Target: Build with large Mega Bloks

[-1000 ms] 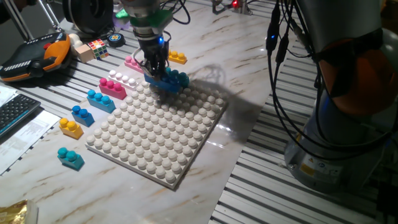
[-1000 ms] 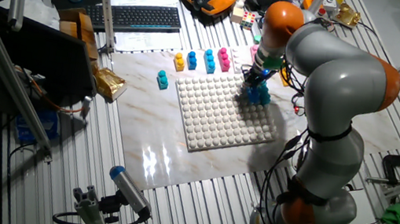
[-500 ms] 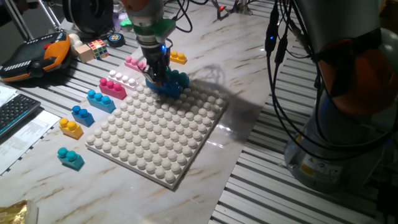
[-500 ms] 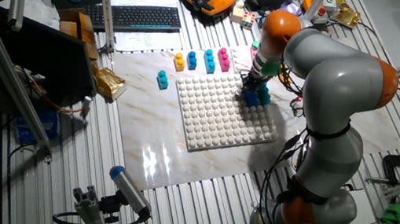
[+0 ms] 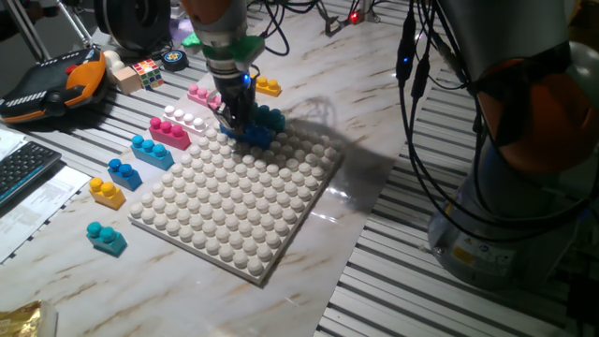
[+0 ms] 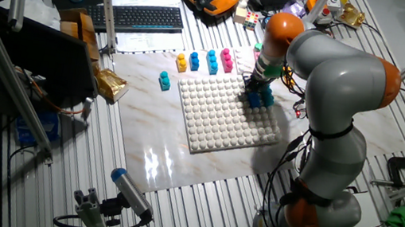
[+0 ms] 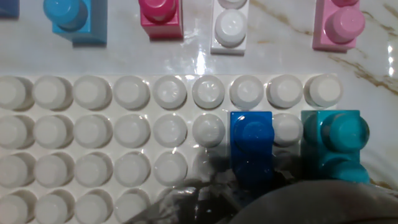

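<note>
Blue brick sits beside teal brick on baseplate; jaws apparently gripping blue, partly hidden.

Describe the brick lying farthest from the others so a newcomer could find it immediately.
Start at the white baseplate and go to its near left corner. On the marble just off that corner lies a lone teal two-stud brick; its nearest neighbour, the yellow brick, differs in colour.

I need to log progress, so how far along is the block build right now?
Done: a teal plastic brick sits on the white studded baseplate. In hand: the end effector is at a blue plastic brick beside it; its grip is hidden. Left: loose bricks beside the plate, including magenta and yellow.
</note>
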